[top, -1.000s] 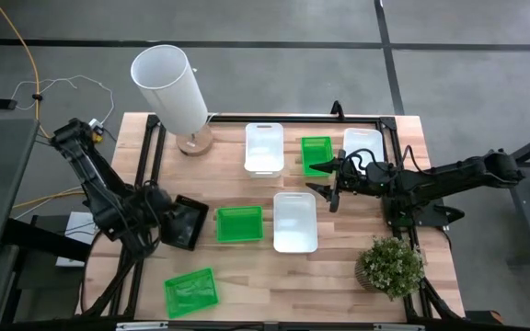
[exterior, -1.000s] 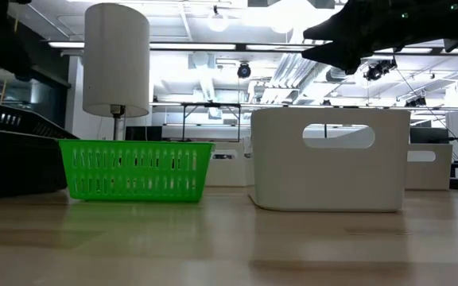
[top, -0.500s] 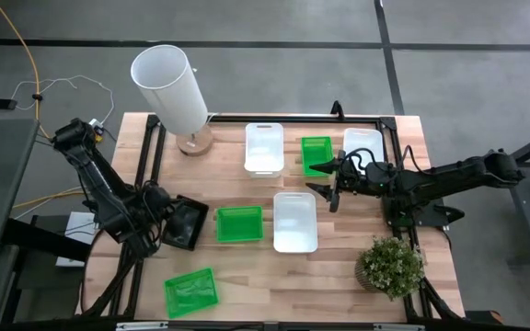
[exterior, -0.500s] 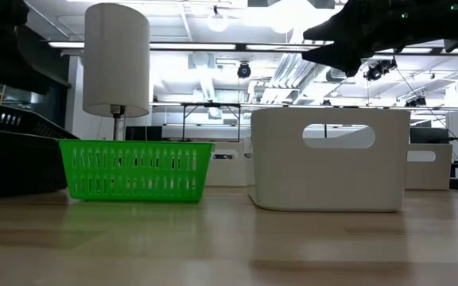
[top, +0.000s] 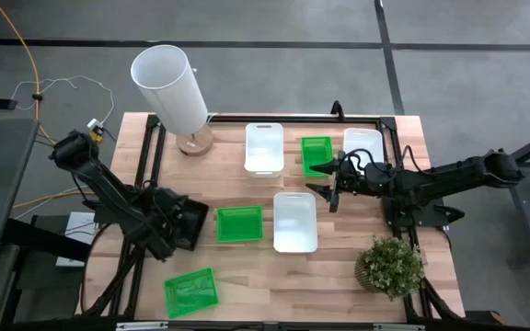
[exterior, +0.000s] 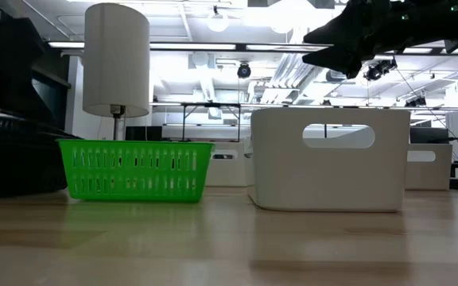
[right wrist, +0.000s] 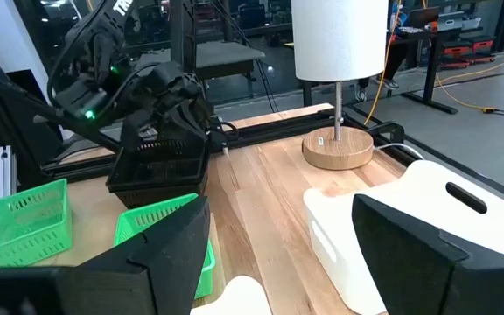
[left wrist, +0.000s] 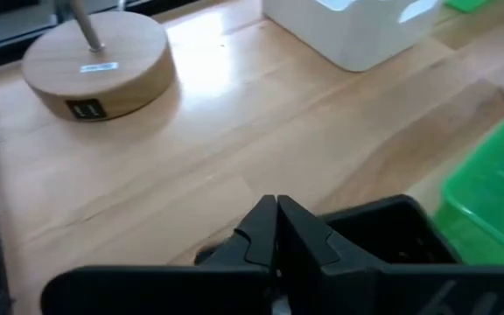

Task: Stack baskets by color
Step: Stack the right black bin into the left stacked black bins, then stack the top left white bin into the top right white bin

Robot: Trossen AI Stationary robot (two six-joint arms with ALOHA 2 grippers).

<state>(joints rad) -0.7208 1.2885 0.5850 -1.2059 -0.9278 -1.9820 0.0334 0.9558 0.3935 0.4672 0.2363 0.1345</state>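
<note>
Just over a black basket [top: 184,225] near the left edge of the bench [top: 247,285], the left gripper [top: 168,223] is shut and empty in the high view; the next move likely calls for a grip, a lift and a carry to another black basket, none of which I can find here. Green baskets sit at centre [top: 239,223], the front edge [top: 191,291] and the back [top: 316,154]; white baskets lie at [top: 264,147], [top: 295,221] and [top: 364,144].

Low view: the right gripper [exterior: 330,46] hangs above a white basket.

Left wrist view: fingers [left wrist: 300,236] pinched together above the black rim, empty; the lamp base [left wrist: 99,66] carries a label, unreadable.

Right wrist view: fingers [right wrist: 423,254] wide apart, holding nothing.
</note>
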